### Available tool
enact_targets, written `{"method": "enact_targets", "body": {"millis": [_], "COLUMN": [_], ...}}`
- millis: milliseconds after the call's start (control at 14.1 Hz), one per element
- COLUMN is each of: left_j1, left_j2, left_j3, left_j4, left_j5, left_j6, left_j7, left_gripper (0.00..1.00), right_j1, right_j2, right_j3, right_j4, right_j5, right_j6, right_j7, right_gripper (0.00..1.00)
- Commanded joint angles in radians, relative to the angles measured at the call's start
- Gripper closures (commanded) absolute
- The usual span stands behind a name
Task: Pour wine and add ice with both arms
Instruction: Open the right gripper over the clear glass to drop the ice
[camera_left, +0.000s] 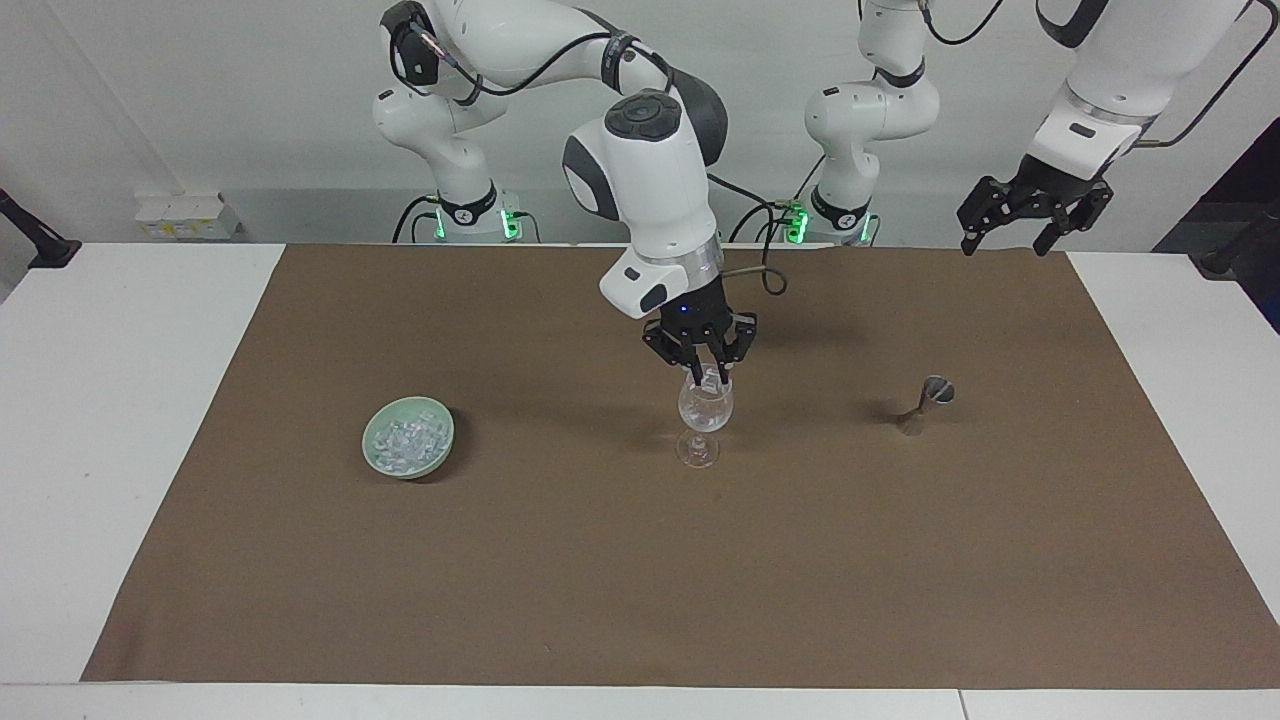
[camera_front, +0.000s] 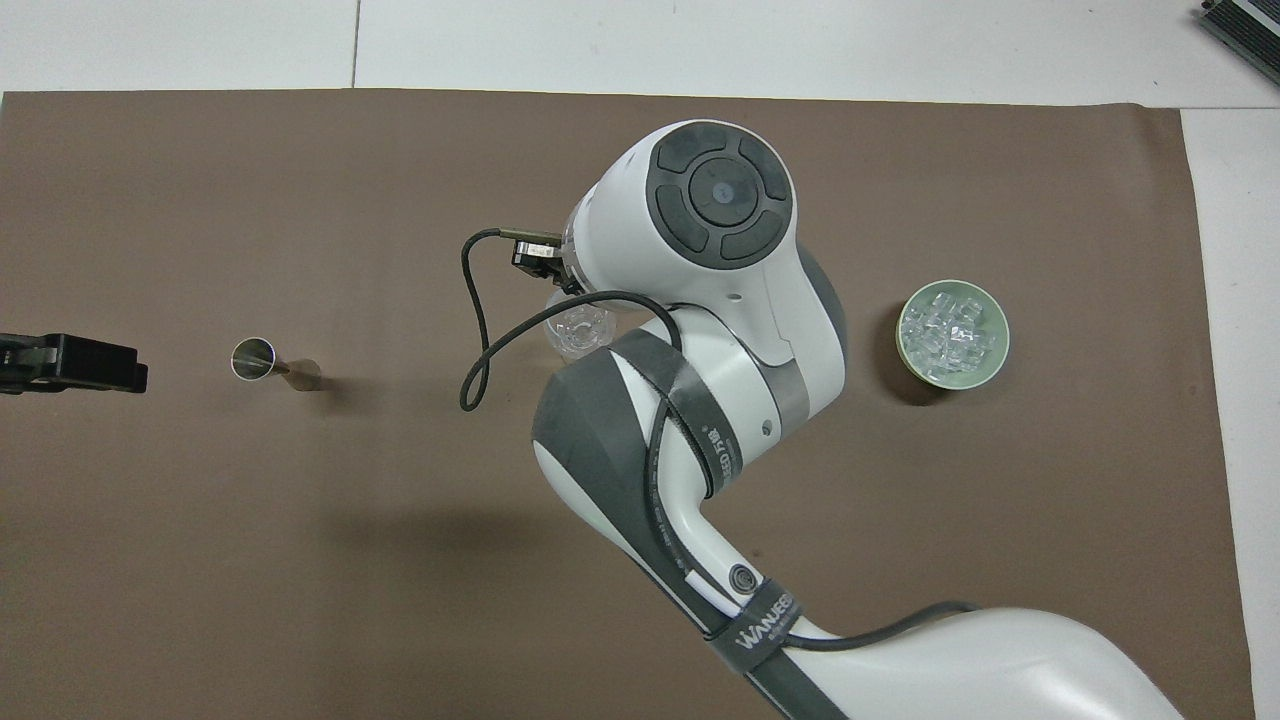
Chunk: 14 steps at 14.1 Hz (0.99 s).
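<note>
A clear stemmed glass (camera_left: 702, 412) stands mid-mat; in the overhead view the glass (camera_front: 576, 334) is partly covered by the right arm. My right gripper (camera_left: 708, 378) points down with its fingertips at the glass's mouth, shut on one chunk of ice (camera_left: 710, 381). More ice (camera_left: 406, 438) is heaped in a pale green bowl (camera_left: 372, 452) toward the right arm's end, and that ice (camera_front: 950, 330) also shows from overhead. My left gripper (camera_left: 1007, 245) waits open and raised over the mat's edge at the left arm's end; from overhead only the left gripper's tip (camera_front: 75, 362) shows. Wine is out of view.
A small metal jigger (camera_left: 926, 402) stands on the brown mat (camera_left: 640, 580) between the glass and the left arm's end; the jigger (camera_front: 262, 361) is seen from above too. The right arm's cable (camera_front: 478, 330) loops beside the glass.
</note>
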Motion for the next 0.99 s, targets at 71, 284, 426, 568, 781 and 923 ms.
{"method": "enact_targets", "body": {"millis": [71, 284, 426, 568, 781, 923], "left_j1": [0.003, 0.003, 0.003, 0.003, 0.002, 0.003], "left_j2": [-0.007, -0.007, -0.007, -0.007, -0.007, -0.007], "left_j3": [0.001, 0.001, 0.001, 0.001, 0.001, 0.001], "left_j4": [0.010, 0.010, 0.010, 0.010, 0.010, 0.010], "left_j5": [0.012, 0.012, 0.012, 0.012, 0.012, 0.012], "left_j6": [-0.021, -0.021, -0.021, -0.021, -0.021, -0.021], "left_j7": [0.007, 0.007, 0.007, 0.007, 0.007, 0.007], "left_gripper": [0.00, 0.00, 0.00, 0.00, 0.00, 0.00], "right_j1": [0.007, 0.009, 0.009, 0.009, 0.010, 0.013], "right_j2": [-0.034, -0.049, -0.057, -0.057, -0.055, -0.055], "right_j3": [0.002, 0.002, 0.002, 0.002, 0.002, 0.002], "right_j4": [-0.066, -0.101, -0.113, -0.112, -0.110, -0.110], "right_j5": [0.015, 0.015, 0.015, 0.015, 0.018, 0.019], "right_j6": [0.011, 0.010, 0.010, 0.011, 0.016, 0.024], "right_j7": [0.027, 0.027, 0.030, 0.036, 0.045, 0.050], "right_gripper": [1.00, 1.00, 1.00, 0.71, 0.39, 0.26]}}
